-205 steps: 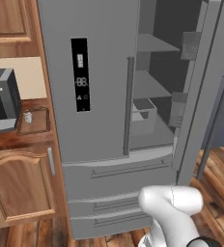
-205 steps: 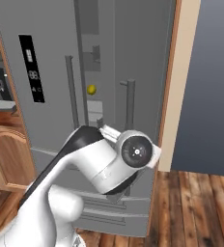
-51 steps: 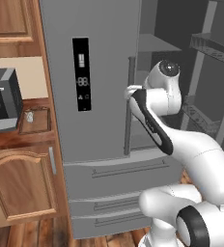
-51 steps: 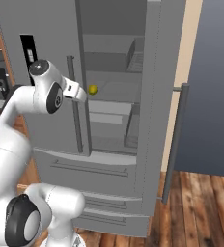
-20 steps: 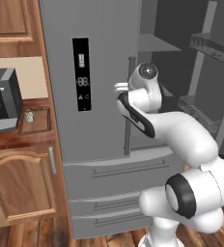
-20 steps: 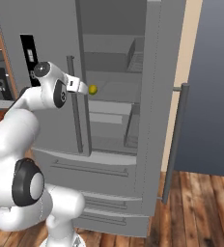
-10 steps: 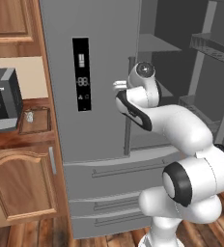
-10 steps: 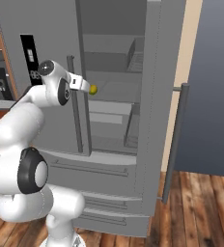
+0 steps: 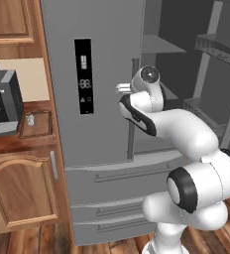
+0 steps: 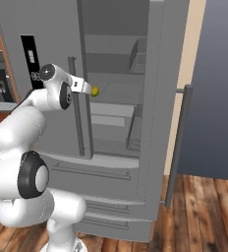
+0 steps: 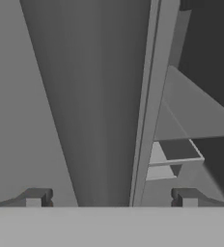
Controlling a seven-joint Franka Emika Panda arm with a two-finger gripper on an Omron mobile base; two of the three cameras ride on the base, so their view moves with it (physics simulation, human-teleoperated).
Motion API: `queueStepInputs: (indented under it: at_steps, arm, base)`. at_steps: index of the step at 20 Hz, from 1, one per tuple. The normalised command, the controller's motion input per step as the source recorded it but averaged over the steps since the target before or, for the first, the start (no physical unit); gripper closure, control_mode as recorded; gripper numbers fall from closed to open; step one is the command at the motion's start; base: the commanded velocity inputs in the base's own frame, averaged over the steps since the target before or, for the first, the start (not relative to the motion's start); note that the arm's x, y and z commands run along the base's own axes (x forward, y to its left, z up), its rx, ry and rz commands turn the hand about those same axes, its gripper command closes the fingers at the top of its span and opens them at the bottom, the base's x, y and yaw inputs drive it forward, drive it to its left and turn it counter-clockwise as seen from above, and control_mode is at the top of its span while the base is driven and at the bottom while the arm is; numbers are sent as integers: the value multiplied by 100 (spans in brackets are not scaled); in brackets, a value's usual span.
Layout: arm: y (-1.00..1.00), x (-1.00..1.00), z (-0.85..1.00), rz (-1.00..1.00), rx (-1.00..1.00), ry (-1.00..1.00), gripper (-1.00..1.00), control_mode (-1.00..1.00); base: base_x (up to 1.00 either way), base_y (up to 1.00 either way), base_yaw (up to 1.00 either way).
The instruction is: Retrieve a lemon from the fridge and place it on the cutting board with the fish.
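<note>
Right base view: gripper [image 10: 85, 88], jaws spread, empty; lemon [image 10: 95, 91] just right of them, on fridge [image 10: 117, 118] shelf.

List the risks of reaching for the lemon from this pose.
1. The open gripper faces the edge of the closed left door with its bar handle; driving forward may hit that rather than enter the fridge.
2. The lemon sits on a shelf just past the hand; a sideways swing could knock it off.
</note>
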Motion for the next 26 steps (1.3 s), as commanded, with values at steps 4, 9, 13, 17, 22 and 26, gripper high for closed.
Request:
queueStepInputs:
  at_steps: [4,9,13,17,22,26]
  arm:
    - [0,12,0,0,0,0,100,-100]
    - [0,0,0,0,0,0,100,-100]
    - [0,-2,0,0,0,0,100,-100]
    - [2,-39,5,-2,-1,-1,100,-100]
    - [8,-54,5,-4,-1,-1,100,-100]
    - [23,-59,3,-9,-1,0,100,-100]
  base:
    - [0,0,0]
    - [0,0,0]
    - [0,0,0]
    - [0,0,0]
    - [0,0,0]
    - [0,0,0]
